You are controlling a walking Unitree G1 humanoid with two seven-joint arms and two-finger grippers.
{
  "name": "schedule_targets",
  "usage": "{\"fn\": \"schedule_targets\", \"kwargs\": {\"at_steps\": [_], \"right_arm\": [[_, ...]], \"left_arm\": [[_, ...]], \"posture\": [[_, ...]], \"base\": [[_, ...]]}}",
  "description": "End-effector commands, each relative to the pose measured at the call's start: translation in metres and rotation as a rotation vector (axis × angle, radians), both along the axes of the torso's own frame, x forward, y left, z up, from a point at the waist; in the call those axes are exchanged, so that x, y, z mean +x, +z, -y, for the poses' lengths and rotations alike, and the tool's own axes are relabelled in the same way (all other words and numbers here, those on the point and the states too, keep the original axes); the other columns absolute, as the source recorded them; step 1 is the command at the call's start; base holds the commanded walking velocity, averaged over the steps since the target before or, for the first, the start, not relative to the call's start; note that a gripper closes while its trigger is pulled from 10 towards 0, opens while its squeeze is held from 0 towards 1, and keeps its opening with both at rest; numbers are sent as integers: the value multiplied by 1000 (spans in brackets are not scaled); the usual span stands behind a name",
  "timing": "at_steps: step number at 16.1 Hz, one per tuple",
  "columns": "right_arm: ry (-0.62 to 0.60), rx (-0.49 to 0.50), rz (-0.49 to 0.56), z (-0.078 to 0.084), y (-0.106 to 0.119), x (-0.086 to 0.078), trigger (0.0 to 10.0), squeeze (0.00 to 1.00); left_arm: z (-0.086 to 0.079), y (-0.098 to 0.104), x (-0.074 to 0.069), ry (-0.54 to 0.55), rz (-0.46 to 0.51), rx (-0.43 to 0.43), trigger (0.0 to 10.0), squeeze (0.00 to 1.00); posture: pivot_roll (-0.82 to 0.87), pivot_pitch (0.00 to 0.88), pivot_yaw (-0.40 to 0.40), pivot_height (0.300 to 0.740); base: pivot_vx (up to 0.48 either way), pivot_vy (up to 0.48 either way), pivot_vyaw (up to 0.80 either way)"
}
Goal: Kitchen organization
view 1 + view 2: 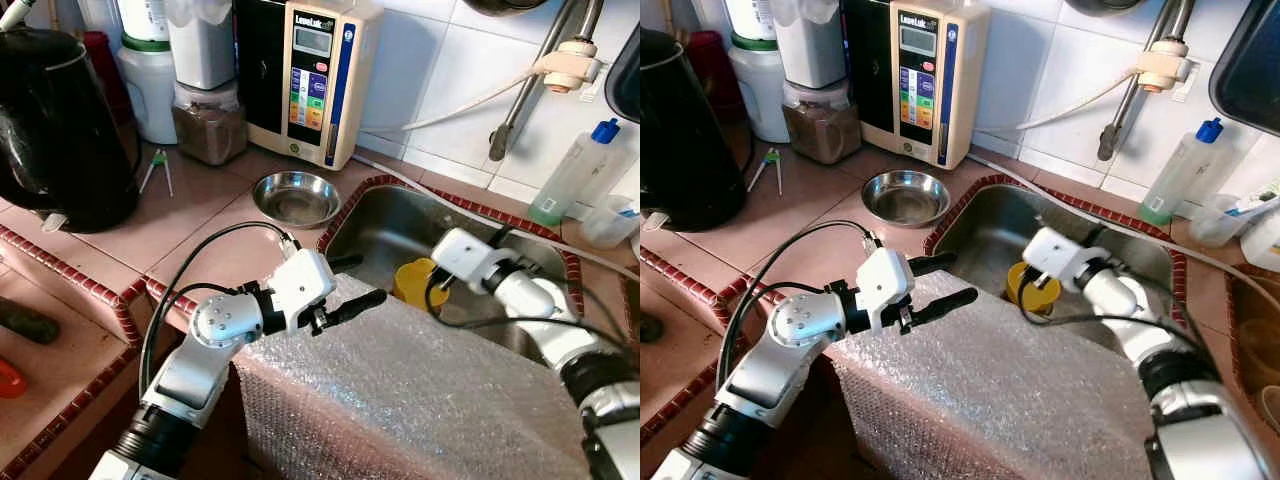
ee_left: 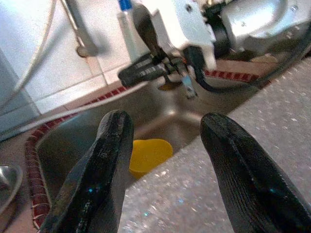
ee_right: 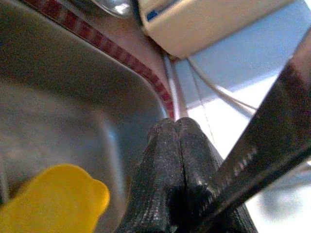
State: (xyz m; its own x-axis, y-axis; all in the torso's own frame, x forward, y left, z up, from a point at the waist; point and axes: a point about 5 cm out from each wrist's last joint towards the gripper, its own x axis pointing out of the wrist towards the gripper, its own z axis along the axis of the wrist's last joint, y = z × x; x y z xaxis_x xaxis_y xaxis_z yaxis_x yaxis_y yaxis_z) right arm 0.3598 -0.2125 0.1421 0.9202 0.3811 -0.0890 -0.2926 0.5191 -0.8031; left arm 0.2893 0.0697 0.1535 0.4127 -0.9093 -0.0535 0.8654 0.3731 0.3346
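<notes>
Left eye view showed the sink [image 1: 395,225] as the landmark, and the one yellow cup [image 1: 417,283] stood inside it, near its front wall. The right hand [image 3: 177,160] was held nearly level over the sink, just above and beside the cup, its two fingers closed on a dark object. In the right wrist view the cup lay a little off the fingertips, towards the basin floor, so that hand was judged the nearer of the two. The left hand [image 1: 345,290] sat at the sink's front left corner, over the bubble wrap [image 1: 420,400] draped on the front edge. Its two fingers were spread apart and empty, aimed across the sink towards the cup. The cup's lean could not be told.

Counted around the sink: one steel bowl [image 1: 296,198] on the desk [image 1: 200,215] just left of it, one bottle [image 1: 572,172] behind its right corner, one kettle [image 1: 60,130] far left.
</notes>
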Motion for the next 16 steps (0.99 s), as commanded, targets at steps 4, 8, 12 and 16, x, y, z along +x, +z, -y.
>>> {"fn": "schedule_targets", "kwargs": {"at_steps": [4,8,12,16], "right_arm": [[-109,48,-8,13,-7,1,0,0],[-177,78,-49,16,-24,-3,0,0],[-233,114,-56,20,-29,-4,10000,494],[-228,56,-47,21,-25,-2,10000,1000]], "left_arm": [[2,2,-5,-34,-6,25,10000,1000],[2,0,-6,-42,-12,51,10000,1000],[0,-2,-6,-37,-18,73,10000,1000],[2,-3,-7,-35,-18,73,10000,1000]], "posture": [[205,0,-63,740],[207,0,-47,740],[212,0,-44,740],[210,0,-46,740]], "base": [[0,0,0],[0,0,0],[0,0,0],[0,0,0]]}}
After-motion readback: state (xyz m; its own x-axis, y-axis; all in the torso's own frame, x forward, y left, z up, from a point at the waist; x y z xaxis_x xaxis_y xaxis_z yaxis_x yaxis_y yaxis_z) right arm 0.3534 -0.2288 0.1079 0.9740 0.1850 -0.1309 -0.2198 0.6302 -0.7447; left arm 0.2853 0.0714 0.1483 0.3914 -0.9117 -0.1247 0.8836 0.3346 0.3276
